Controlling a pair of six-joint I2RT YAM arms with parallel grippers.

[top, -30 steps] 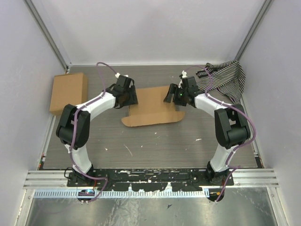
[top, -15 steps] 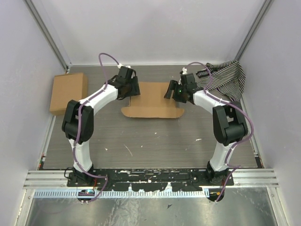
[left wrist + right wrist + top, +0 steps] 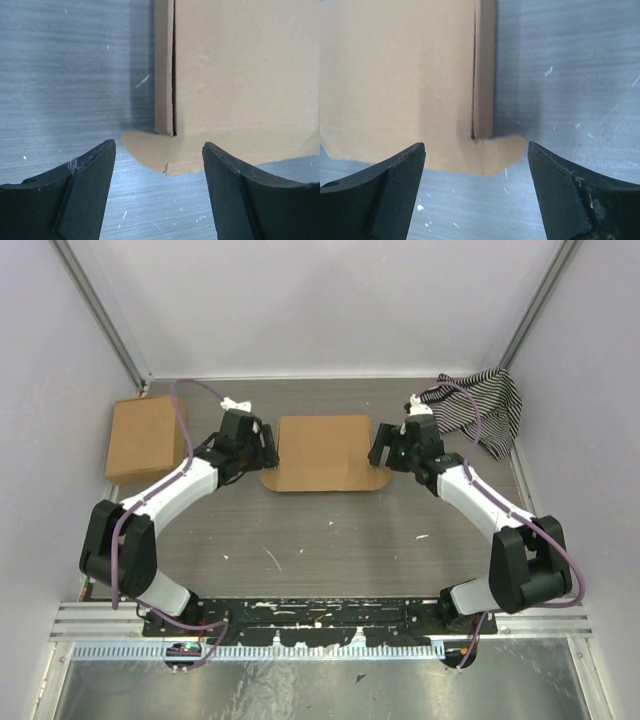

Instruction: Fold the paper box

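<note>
Top external: both sets of jaws have opened off the paper box [image 3: 322, 445].

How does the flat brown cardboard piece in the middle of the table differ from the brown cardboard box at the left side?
The paper box lies low and wide, with rounded tabs at its near corners; the blocky box looks taller, with plain edges. The paper box sits between the left claw and the right claw, both open; the blocky box sits alone at the far left. Both are plain brown cardboard.
</note>
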